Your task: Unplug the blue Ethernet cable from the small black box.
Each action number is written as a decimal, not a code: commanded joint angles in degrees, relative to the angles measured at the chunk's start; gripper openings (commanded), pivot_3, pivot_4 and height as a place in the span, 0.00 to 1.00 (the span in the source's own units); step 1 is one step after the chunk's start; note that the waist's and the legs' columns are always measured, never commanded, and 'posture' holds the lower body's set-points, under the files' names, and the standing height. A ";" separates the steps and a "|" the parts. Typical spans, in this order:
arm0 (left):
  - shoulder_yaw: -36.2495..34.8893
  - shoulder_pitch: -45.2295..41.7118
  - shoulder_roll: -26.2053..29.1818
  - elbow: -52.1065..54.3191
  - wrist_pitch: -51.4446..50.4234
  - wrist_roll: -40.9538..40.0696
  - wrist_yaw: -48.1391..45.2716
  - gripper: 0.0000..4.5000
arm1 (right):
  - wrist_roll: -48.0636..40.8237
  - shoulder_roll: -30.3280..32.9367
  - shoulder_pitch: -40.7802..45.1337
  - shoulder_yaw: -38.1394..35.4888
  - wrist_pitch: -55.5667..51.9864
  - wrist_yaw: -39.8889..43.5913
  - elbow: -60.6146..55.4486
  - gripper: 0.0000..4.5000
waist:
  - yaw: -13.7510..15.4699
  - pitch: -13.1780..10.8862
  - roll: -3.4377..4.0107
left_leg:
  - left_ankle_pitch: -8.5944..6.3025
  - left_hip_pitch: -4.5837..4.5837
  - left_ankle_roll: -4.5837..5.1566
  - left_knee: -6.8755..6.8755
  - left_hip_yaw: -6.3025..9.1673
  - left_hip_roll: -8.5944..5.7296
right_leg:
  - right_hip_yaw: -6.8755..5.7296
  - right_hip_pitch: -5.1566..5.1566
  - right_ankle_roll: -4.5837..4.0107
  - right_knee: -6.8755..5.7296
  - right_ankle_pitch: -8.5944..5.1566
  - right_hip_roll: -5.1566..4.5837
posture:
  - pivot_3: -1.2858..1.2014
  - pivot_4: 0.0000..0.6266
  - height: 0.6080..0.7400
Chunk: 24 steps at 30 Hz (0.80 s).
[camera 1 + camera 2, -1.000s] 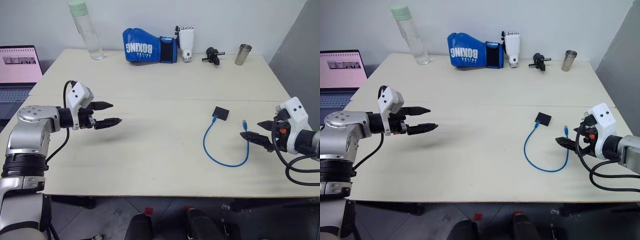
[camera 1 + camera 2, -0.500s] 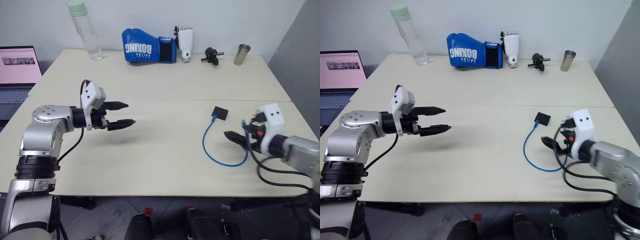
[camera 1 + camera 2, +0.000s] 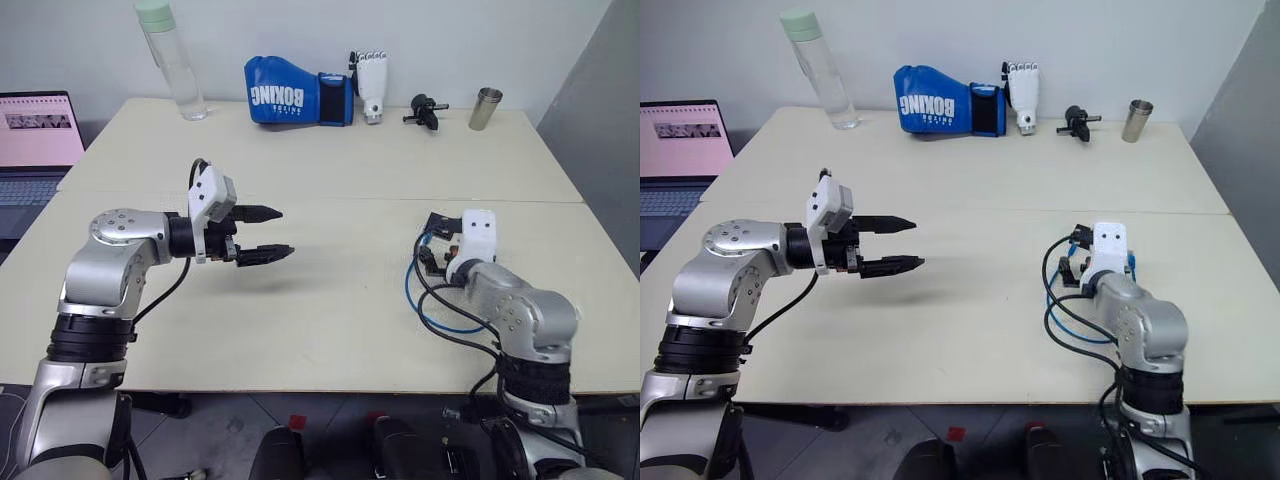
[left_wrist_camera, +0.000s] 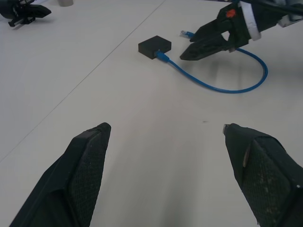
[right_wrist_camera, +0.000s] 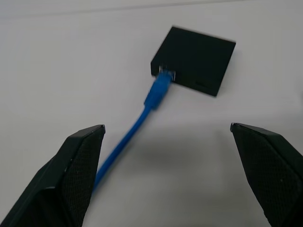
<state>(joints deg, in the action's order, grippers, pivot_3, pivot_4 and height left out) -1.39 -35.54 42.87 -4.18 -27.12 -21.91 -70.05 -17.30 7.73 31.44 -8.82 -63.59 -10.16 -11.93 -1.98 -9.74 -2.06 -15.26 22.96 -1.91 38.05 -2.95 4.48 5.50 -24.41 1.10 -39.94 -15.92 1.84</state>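
Both grippers gape empty: right gripper [image 4: 191, 45] beside the plugged cable [image 5: 150, 105] and box [image 5: 195, 59], left gripper [image 3: 268, 233] mid-table [image 3: 330, 170].

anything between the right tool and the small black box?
Only the plug end of the blue Ethernet cable, seated in the small black box; otherwise bare table. The right wrist view shows it, with the right tool open.
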 commanded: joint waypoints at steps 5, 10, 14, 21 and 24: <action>-0.53 0.49 0.46 4.06 -0.86 -0.90 1.69 0.90 | 4.05 -3.86 4.11 -0.50 8.70 -1.53 9.68 1.00 | -0.06 0.00 0.00 | 0.00 0.01 0.00 -0.04 0.00 0.00 | -0.01 -0.01 -0.02 0.03 -0.01 0.00 | 0.52 0.24 1.00; -0.99 1.11 1.25 5.38 -1.90 -1.26 2.24 0.90 | 5.95 -5.42 4.79 -0.87 12.45 -2.47 13.89 1.00 | -0.25 -0.01 0.01 | 0.00 0.01 0.00 -0.05 0.00 0.01 | 0.00 -0.03 -0.03 0.01 -0.01 0.00 | 0.52 0.24 1.00; -0.93 0.85 1.65 5.62 -2.44 -1.42 2.49 0.90 | 6.41 -6.50 6.12 -1.28 16.37 -2.19 17.94 1.00 | -0.48 -0.01 0.01 | 0.00 0.00 0.00 -0.06 -0.01 0.01 | 0.00 -0.03 -0.03 0.01 -0.01 0.00 | 0.52 0.24 1.00; -0.53 -0.37 2.10 4.63 -2.62 -0.89 2.10 0.91 | 6.34 -7.91 7.38 -3.36 19.84 -3.42 22.18 0.89 | -0.90 -0.01 0.01 | 0.00 0.01 0.00 -0.06 0.00 0.01 | -0.01 -0.03 -0.03 0.01 -0.01 0.00 | 0.52 0.24 1.00; -0.31 -0.77 2.22 4.57 -2.82 -0.81 1.93 0.91 | 6.76 -7.96 6.82 -3.74 20.86 -3.66 23.03 0.74 | -1.05 -0.01 0.01 | 0.00 0.00 0.00 -0.06 0.00 0.01 | 0.00 -0.03 -0.03 0.00 -0.01 -0.01 | 0.52 0.24 1.00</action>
<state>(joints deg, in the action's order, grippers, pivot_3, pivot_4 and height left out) -1.38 -34.80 43.74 -0.39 -29.95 -22.52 -68.12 -10.56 -0.10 37.71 -11.85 -43.91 -13.54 10.99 -3.03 -9.74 -2.04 -15.26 22.96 -1.92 37.99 -2.95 4.49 5.50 -24.44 1.07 -39.94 -15.93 1.84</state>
